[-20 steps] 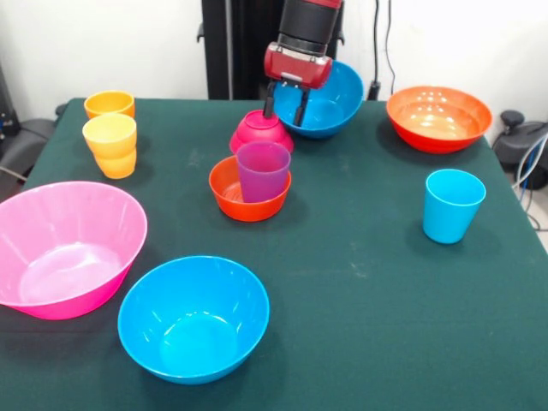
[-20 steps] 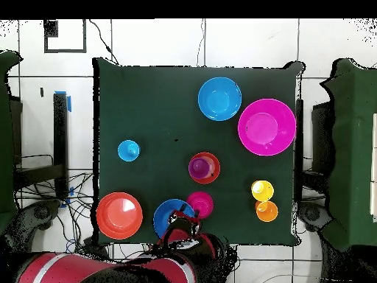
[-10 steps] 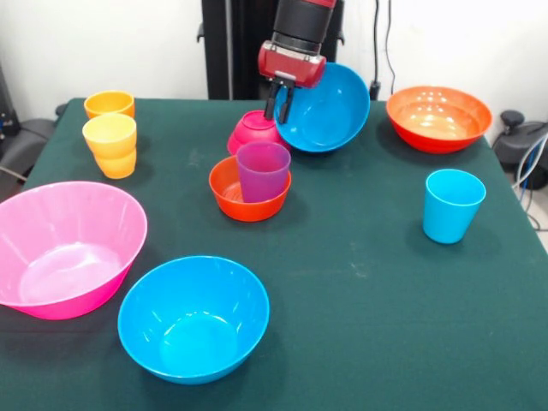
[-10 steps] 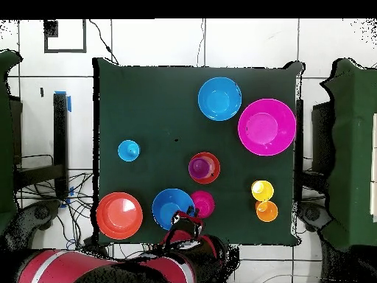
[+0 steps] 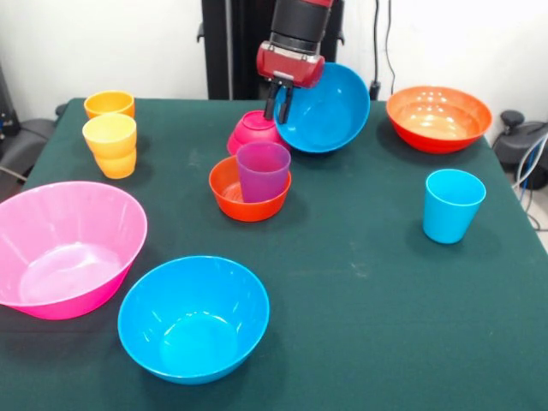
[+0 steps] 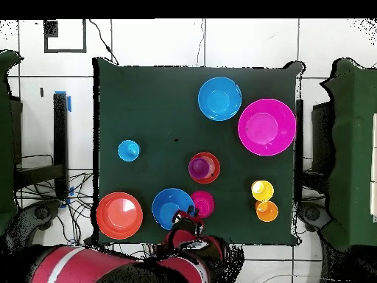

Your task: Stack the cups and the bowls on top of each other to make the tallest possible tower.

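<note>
My gripper (image 5: 278,104) is shut on the left rim of a medium blue bowl (image 5: 330,110), which hangs tilted with its opening facing the camera. Right beside it a small magenta bowl (image 5: 253,130) lies upside down. In front of that, a purple cup (image 5: 263,169) stands inside a small orange-red bowl (image 5: 229,193). Seen from overhead, the gripper (image 6: 184,219) sits at the held blue bowl's (image 6: 169,206) edge, next to the magenta bowl (image 6: 202,203).
An orange cup (image 5: 109,104) and a yellow-orange cup (image 5: 110,144) stand at the far left. A large pink bowl (image 5: 64,248) and a second blue bowl (image 5: 193,317) sit near the front. A wide orange bowl (image 5: 438,118) and a light blue cup (image 5: 452,205) are on the right.
The gripper closed on the blue bowl's rim and tipped it up, shifting it slightly toward the front of the table. Over the last half second almost nothing moved.
</note>
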Controlling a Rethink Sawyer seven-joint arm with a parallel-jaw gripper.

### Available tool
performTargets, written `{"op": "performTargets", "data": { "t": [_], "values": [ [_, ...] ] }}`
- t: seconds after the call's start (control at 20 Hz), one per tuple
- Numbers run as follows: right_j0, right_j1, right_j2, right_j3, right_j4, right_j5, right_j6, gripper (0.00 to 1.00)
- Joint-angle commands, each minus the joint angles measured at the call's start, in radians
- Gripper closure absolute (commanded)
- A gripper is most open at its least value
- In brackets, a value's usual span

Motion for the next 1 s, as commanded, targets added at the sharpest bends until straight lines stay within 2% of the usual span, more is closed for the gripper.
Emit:
{"op": "performTargets", "data": {
  "t": [0.05,0.35,0.5,0.55,0.6,0.65,0.75,0.9,1.0],
  "values": [
    [-0.104,0.109,0.316,-0.089,0.036,0.146,0.147,1.0],
    [-0.159,-0.046,0.35,0.052,0.006,0.234,0.115,1.0],
    [-0.121,-0.042,0.309,0.052,0.015,0.178,0.098,1.0],
    [-0.107,-0.038,0.295,0.051,0.019,0.151,0.096,0.0],
    [-0.09,-0.035,0.274,0.034,0.014,0.139,0.075,0.0],
    [-0.069,-0.032,0.246,0.032,0.043,0.125,0.081,0.0],
    [-0.069,-0.026,0.253,0.051,0.06,0.115,0.109,0.0],
    [-0.105,0.02,0.333,0.119,0.072,0.113,0.191,0.0],
    [-0.117,0.086,0.376,0.132,0.078,0.058,0.236,0.0]
  ]
}}
